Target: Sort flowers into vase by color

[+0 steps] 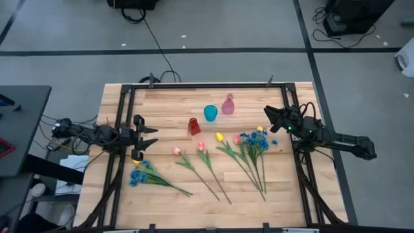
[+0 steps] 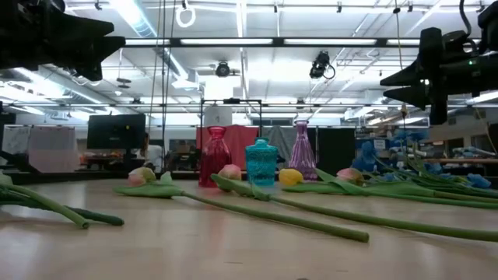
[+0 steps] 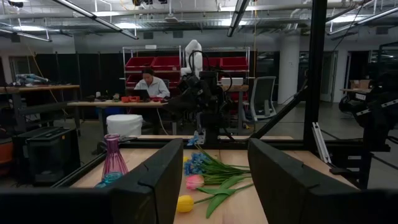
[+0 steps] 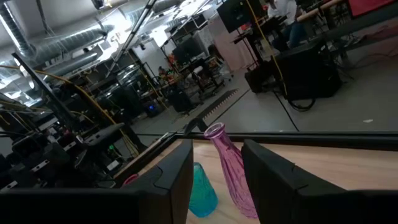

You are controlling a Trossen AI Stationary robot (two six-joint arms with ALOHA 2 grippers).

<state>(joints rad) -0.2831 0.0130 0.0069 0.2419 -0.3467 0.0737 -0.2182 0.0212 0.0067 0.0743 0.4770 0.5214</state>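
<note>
Three small vases stand near the table's middle: a red vase (image 1: 194,125), a blue vase (image 1: 210,113) and a pink vase (image 1: 228,105). Flowers lie flat on the wood: two pink tulips (image 1: 176,150) (image 1: 200,146), a yellow tulip (image 1: 219,137), a bunch of blue blossoms (image 1: 257,139) with a pink and a yellow tulip beside it, and another blue bunch (image 1: 138,176) with a yellow tulip near the left edge. My left gripper (image 1: 150,136) hovers open at the table's left side. My right gripper (image 1: 270,121) hovers open at the right side, its fingers framing the pink vase (image 4: 227,163) from afar.
A black frame (image 1: 207,85) runs around the table's edges. Bare wood lies along the near edge (image 1: 213,210) and behind the vases. A person sits at a desk (image 3: 149,84) in the room beyond the table.
</note>
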